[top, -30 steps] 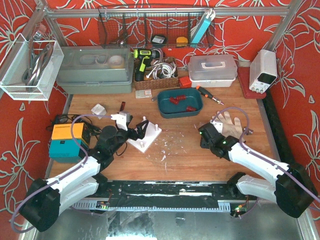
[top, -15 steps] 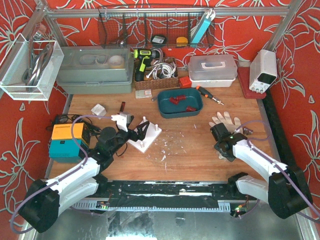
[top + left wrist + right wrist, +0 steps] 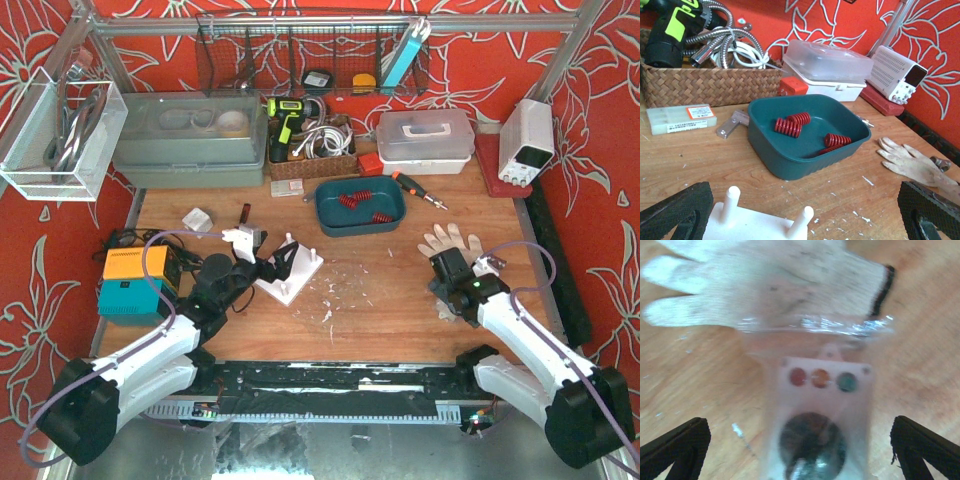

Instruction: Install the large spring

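Red flowered walls close in the wooden worktop (image 3: 370, 300) on three sides, with clutter packed along its back edge. Take the teal tray (image 3: 805, 150) as the mark: it sits toward the back, about mid-width. It holds the red springs (image 3: 790, 124), which lie loose on its floor, one pair touching toward its left and more toward its right. Which one is the large spring cannot be told.

Behind the tray to the left stands a wicker basket (image 3: 705, 85), and behind it to the right a clear lidded box (image 3: 827, 62). A screwdriver (image 3: 418, 190) lies just beside the tray's right rim. In front of the tray the wood is bare apart from white flecks, leaving open room on that side.

Front-left of the tray rests a white peg block (image 3: 290, 270). The left tool (image 3: 275, 262) has its fingers spread wide well above the block, gripping nothing.

Front-right of the tray, well apart from it, a white glove (image 3: 780, 285) lies flat. The right tool (image 3: 800, 450) hangs with fingers parted wide over a blurred clear packet (image 3: 815, 390) just nearer than the glove, clamping nothing.
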`<state>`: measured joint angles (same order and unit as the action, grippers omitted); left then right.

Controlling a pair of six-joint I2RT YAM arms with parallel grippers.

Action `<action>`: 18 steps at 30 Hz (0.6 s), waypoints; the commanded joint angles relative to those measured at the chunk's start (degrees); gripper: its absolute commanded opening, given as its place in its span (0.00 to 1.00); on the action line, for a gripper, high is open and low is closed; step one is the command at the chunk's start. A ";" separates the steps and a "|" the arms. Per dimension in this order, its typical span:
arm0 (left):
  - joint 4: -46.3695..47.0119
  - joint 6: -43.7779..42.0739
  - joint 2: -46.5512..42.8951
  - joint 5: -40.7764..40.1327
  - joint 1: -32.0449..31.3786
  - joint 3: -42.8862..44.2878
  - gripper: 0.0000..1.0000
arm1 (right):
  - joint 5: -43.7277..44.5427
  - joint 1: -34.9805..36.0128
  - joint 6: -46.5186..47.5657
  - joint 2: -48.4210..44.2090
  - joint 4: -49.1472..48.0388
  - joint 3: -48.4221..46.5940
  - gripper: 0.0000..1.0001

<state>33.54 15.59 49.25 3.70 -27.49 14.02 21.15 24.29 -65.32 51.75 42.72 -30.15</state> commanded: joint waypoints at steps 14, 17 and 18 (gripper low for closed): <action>-3.51 1.72 2.82 -5.82 -1.96 2.53 1.00 | -21.25 0.66 37.08 8.57 -24.93 -11.89 0.90; -4.54 2.42 4.91 -8.54 -1.96 3.13 1.00 | -19.47 1.11 41.49 16.37 -25.78 -17.19 0.87; -5.15 2.46 5.72 -9.21 -1.96 3.57 1.00 | -18.82 1.25 43.21 18.32 -25.65 -19.26 0.85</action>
<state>29.91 16.99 52.71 -1.26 -29.02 15.38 1.93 24.84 -30.39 63.57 20.34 -43.22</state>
